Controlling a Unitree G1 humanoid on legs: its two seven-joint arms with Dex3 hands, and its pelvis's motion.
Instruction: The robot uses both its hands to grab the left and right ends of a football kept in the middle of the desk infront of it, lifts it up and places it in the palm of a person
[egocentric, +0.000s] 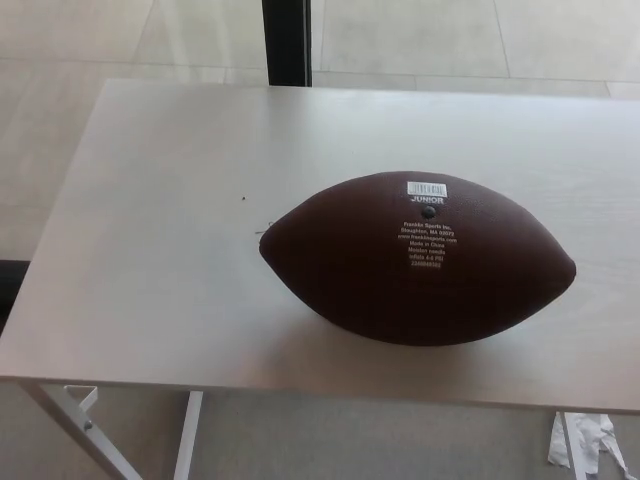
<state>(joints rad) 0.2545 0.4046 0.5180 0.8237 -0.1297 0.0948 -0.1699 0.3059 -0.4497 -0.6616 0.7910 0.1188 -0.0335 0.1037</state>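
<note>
One brown football lies on its side on a pale desk, right of the frame's centre, its pointed ends facing left and lower right. White print and a barcode sticker face up. Neither robot hand shows, so finger state cannot be told. The ball looks light, firm and pebbled; its tapered ends seem the surest hold.

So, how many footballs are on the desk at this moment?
1. The brown football lies on its side on the light desk, a little right of the middle, its printed label facing up. Nothing in view could hide another one.
</note>
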